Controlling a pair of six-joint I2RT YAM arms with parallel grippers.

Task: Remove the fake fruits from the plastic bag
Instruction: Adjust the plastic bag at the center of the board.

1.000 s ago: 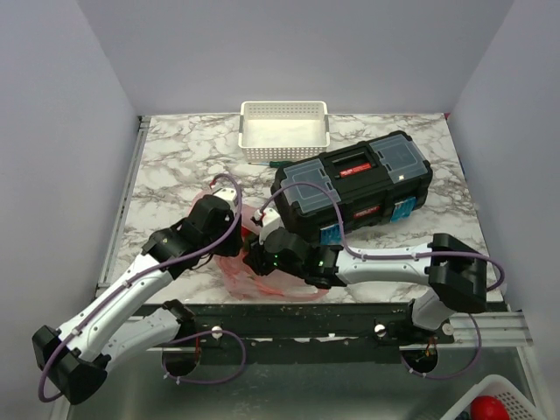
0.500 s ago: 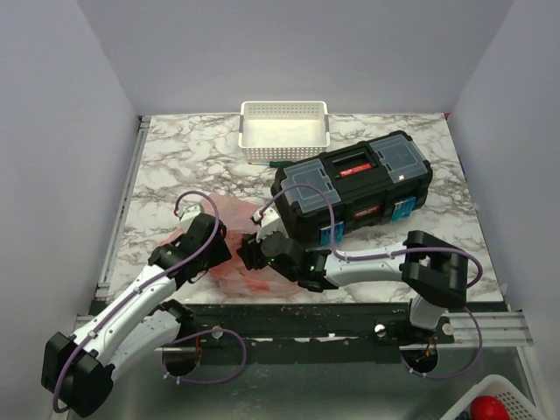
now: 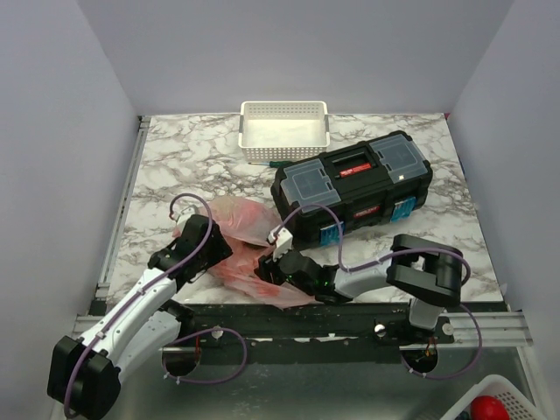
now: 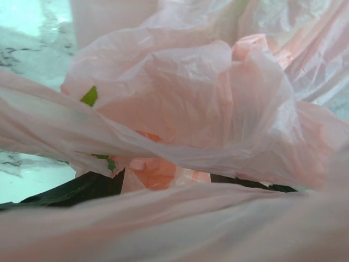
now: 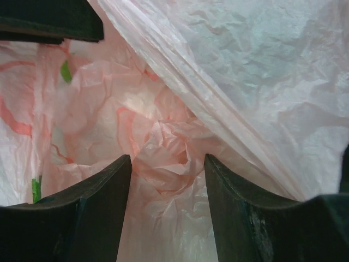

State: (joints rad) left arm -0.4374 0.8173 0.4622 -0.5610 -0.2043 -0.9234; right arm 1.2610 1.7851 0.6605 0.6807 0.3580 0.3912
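Just inside table (image 3: 166, 166) edge, plastic bag (image 3: 238, 219)

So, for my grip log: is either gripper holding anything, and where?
Right gripper: jaws apart around loose plastic bag film, gripping nothing. Left gripper: hidden by bag; cannot tell.

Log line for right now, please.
plastic bag: crumpled, between hands; left hand: at bag, state unclear; right hand: open, among bag folds; fake fruits: red one in basket at bottom-right corner of top view
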